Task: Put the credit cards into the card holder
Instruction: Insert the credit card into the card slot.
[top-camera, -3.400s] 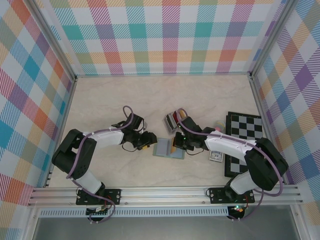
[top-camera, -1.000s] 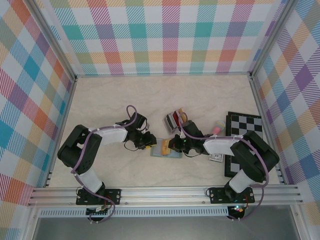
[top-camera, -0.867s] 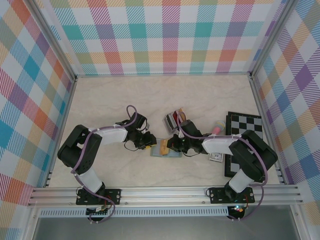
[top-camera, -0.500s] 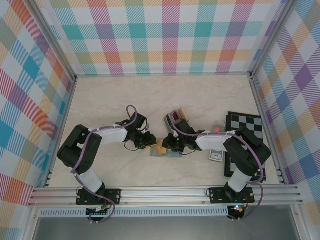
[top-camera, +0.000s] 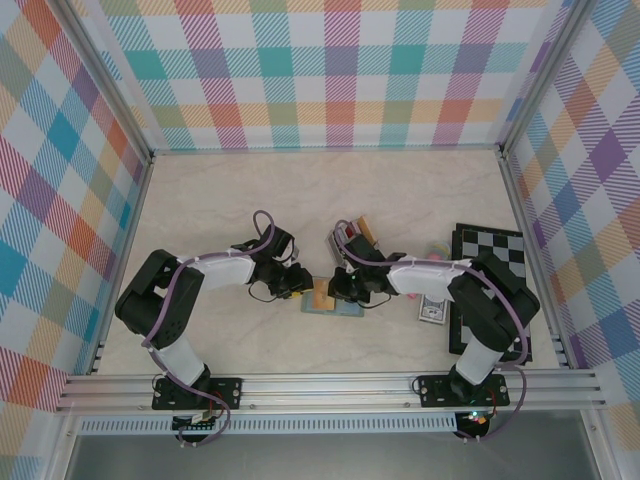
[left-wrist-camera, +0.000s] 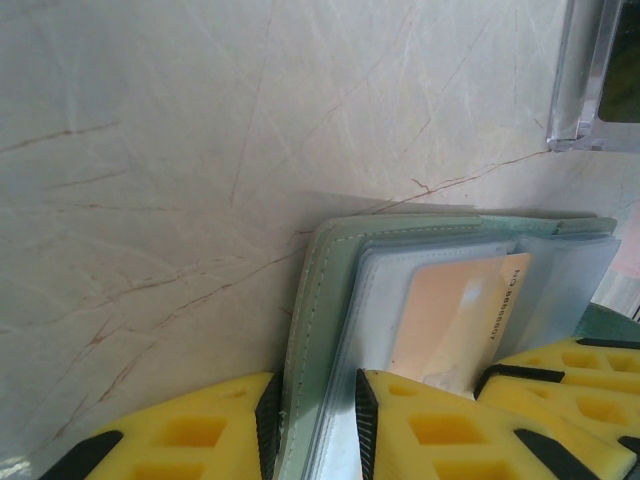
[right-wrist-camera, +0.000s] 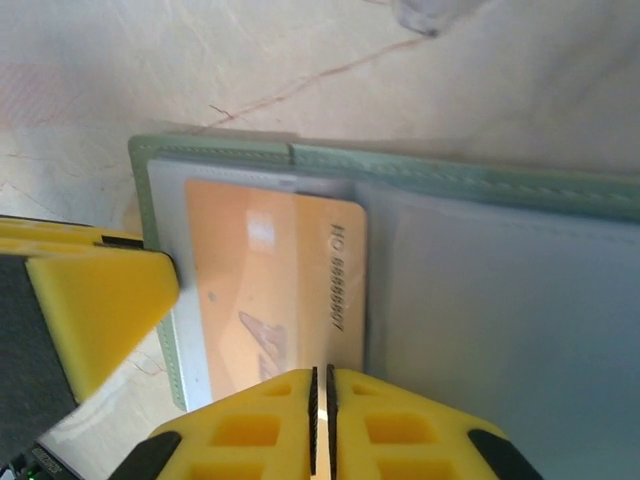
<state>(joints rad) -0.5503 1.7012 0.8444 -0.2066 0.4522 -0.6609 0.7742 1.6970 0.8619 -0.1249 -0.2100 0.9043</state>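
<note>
The sage-green card holder (top-camera: 345, 306) lies open on the table between the two arms. My left gripper (left-wrist-camera: 318, 410) is shut on the card holder's (left-wrist-camera: 325, 290) left edge, pinching the cover and a clear sleeve. A tan-orange credit card (right-wrist-camera: 265, 280) lies flat in the holder's (right-wrist-camera: 480, 180) left clear pocket. My right gripper (right-wrist-camera: 321, 400) is shut, its fingertips resting on the card's near edge. From above, the card (top-camera: 322, 293) shows between the left gripper (top-camera: 298, 285) and the right gripper (top-camera: 336, 290). The left wrist view shows the same card (left-wrist-camera: 450, 320).
A clear-grey upright card rack (top-camera: 348, 238) stands just behind the holder and appears as a clear corner (left-wrist-camera: 590, 80). A black chessboard (top-camera: 490, 258) lies at the right, with a small patterned box (top-camera: 432, 312) beside it. Patterned walls enclose the table.
My right gripper has slid left over the holder, and the orange card has moved left with it, deeper into the pocket. The left gripper has closed on the holder's edge and kept its place.
</note>
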